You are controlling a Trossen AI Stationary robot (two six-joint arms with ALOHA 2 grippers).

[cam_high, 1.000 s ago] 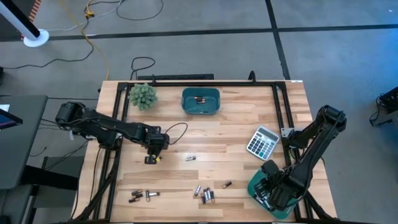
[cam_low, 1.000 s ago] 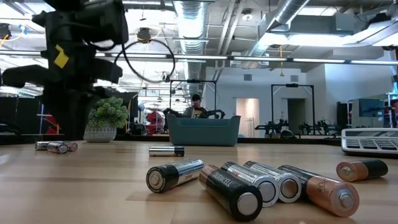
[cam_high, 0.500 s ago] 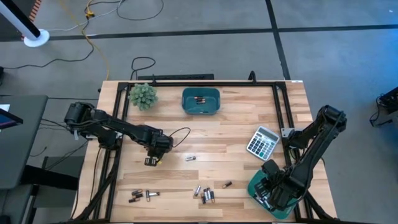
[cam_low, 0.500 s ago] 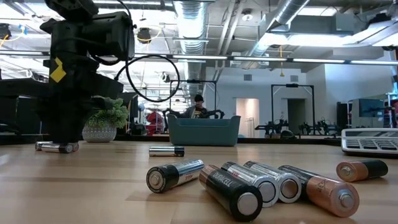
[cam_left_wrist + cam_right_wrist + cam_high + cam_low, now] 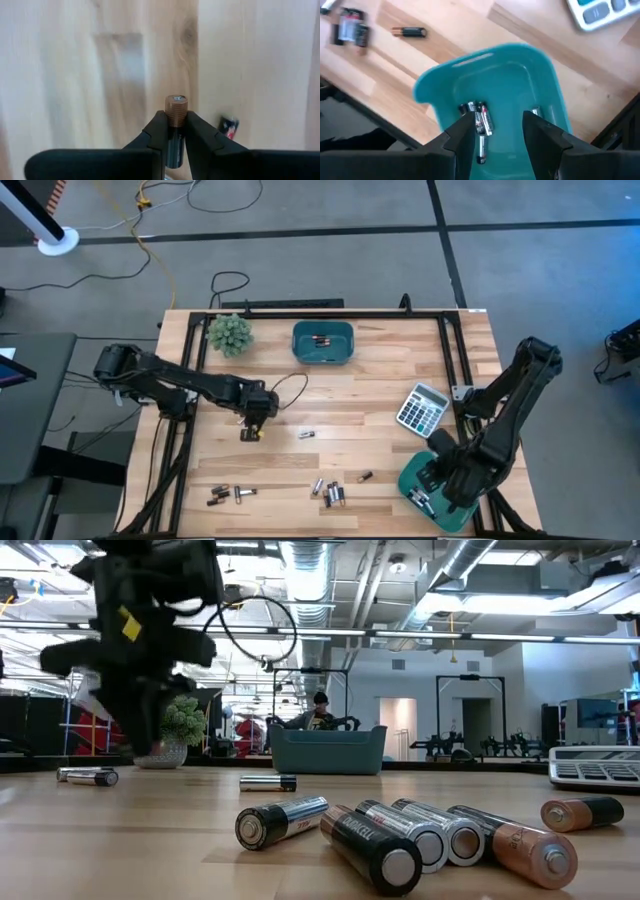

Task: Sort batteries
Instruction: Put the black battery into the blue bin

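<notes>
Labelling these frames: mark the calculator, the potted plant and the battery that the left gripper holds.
calculator [image 5: 421, 409], high view, middle of its keypad.
potted plant [image 5: 230, 333], high view, centre of the foliage.
battery [image 5: 176, 107], left wrist view, copper end above the fingers.

I see a pale wooden table [image 5: 380, 405] with light and slightly darker planks and a brown knot in the grain. Both arms are black, and the left one carries a small yellow tag [image 5: 128, 626]. The battery [image 5: 175, 131] between the black fingers [image 5: 156, 136] of the left gripper [image 5: 175, 131] is dark with a copper-coloured end. The two bins [image 5: 323, 343] [image 5: 540, 80] are teal. Loose batteries [image 5: 400, 840] on the table are black, silvery and copper. The calculator [image 5: 421, 409] is grey-white with pale blue keys, and the small plant [image 5: 229, 333] is green
</notes>
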